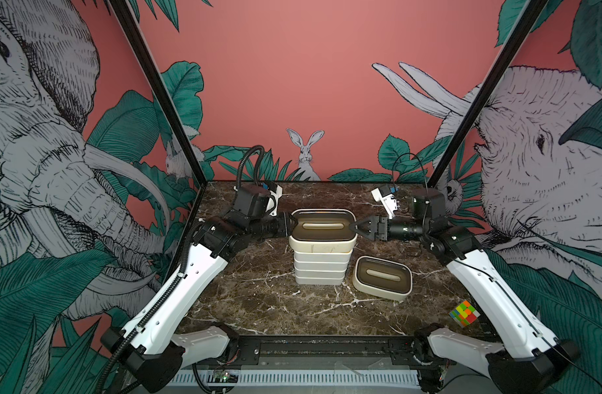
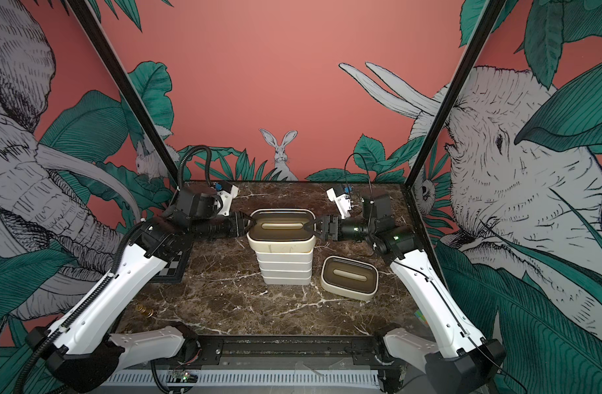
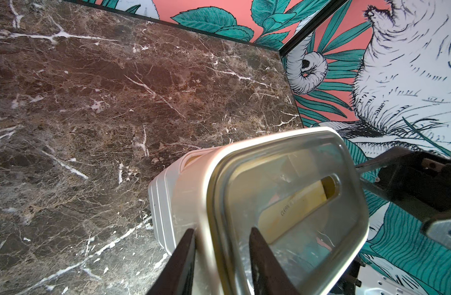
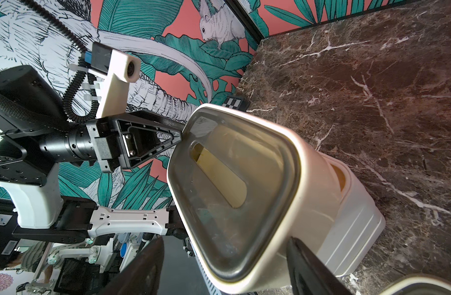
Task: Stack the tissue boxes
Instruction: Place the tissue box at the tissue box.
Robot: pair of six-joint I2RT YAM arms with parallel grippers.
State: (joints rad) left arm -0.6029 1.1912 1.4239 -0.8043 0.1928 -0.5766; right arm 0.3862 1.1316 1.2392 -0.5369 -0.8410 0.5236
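**While Two Arms Face Each Other, a Box Crowns the Stack**

Where the brown marble tabletop carries a stack of white tissue boxes, the top tissue box, white and rounded-rectangular with a dark brown slotted lid, sits on the pile. A sliver of the tan lid below shows past its edge. Both arms rise from the near edge, lean outward, bend at the elbow and turn their wrists level and inward. The left arm reaches the box's left end; the left fingers stand close together, clamped on the end rim, one over the lid and one against the outer wall. The right arm reaches the opposite end; the right fingers are spread wide, one on either side of that end. Another dark-lidded white tissue box lies flat on the tabletop near the stack, on its right.
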